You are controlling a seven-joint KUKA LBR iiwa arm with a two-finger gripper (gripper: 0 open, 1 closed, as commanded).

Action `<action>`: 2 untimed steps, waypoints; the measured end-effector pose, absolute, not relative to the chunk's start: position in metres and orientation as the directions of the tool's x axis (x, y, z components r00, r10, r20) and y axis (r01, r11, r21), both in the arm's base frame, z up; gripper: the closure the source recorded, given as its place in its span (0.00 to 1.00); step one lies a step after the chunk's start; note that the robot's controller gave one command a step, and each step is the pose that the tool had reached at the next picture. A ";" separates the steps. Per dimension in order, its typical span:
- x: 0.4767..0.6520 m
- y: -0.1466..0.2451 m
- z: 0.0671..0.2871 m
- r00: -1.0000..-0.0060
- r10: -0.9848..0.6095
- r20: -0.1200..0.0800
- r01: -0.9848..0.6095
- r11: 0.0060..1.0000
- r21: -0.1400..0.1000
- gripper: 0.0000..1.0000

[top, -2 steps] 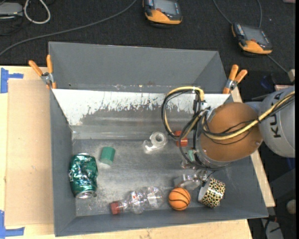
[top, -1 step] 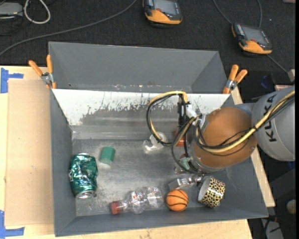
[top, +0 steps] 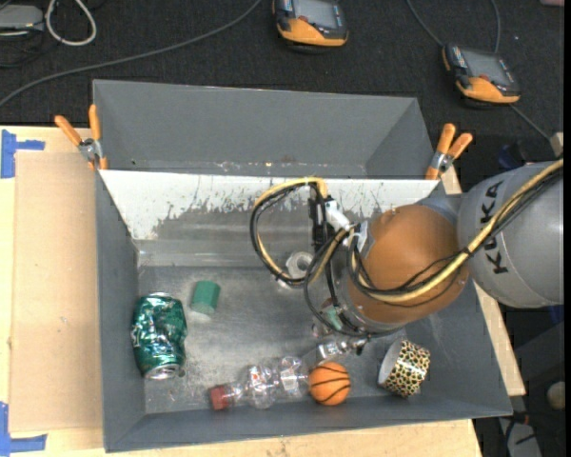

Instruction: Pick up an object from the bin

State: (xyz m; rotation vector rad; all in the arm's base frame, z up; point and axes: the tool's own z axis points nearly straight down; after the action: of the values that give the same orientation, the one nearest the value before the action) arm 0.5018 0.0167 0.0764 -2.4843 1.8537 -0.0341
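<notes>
Now my gripper [top: 340, 339] hangs low in the bin [top: 266, 141]; I cannot tell if it is open or shut. The little orange ball [top: 330, 384] sits just beside it at 6 o'clock, by the front wall

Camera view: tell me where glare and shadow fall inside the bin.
In the camera view, glare whitens the bin's sloped back wall; the crushed green can glints; the orange wrist cover shows a soft highlight; shadow darkens the floor beneath the arm, by the small orange ball.
</notes>
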 end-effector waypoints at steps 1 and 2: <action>0.511 -0.010 0.073 0.319 -0.948 -0.009 -0.947 -0.318 -0.050 1.00; 0.529 -0.058 0.071 0.404 -0.915 -0.006 -0.914 -0.403 -0.052 1.00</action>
State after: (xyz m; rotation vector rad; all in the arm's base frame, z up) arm 0.5290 -0.0581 0.0706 -2.5925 1.6889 -0.0362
